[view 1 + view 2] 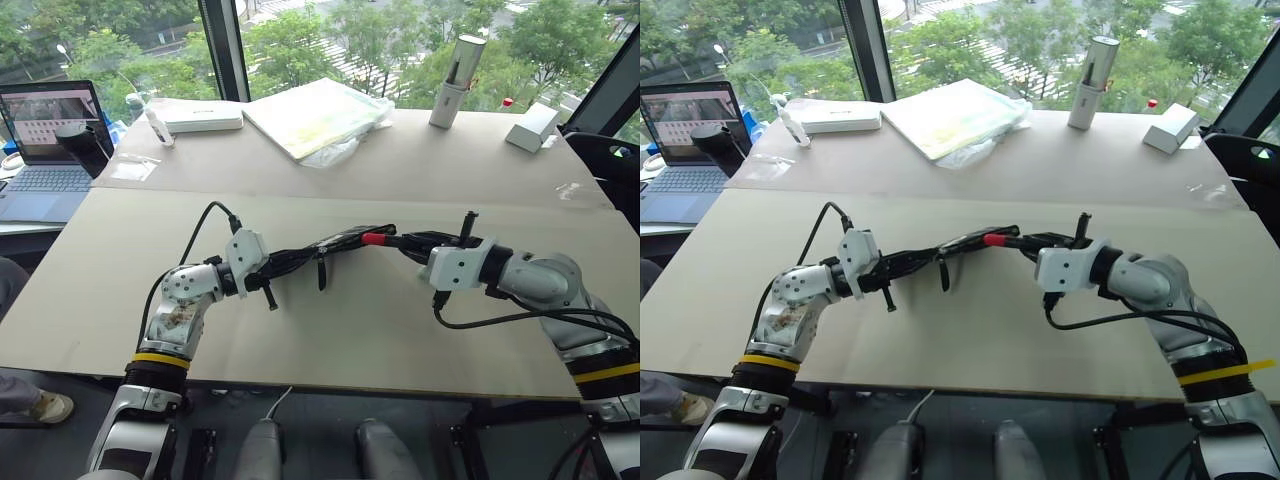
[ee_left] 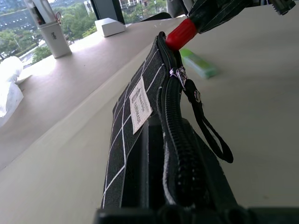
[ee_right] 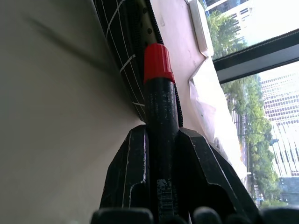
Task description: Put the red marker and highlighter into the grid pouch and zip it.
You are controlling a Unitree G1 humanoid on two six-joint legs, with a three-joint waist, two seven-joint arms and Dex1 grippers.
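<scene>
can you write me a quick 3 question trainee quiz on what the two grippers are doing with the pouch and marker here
1. What does the right gripper hold?
2. True or false: the highlighter is already inside the grid pouch.
3. The red marker's cap end is: A) at the pouch's zipper opening, B) resting on the laptop, C) lying flat on the table.

Key
1. The red marker, clamped by its black barrel.
2. False; it lies on the table beyond the pouch, which the left gripper holds up.
3. A
</scene>
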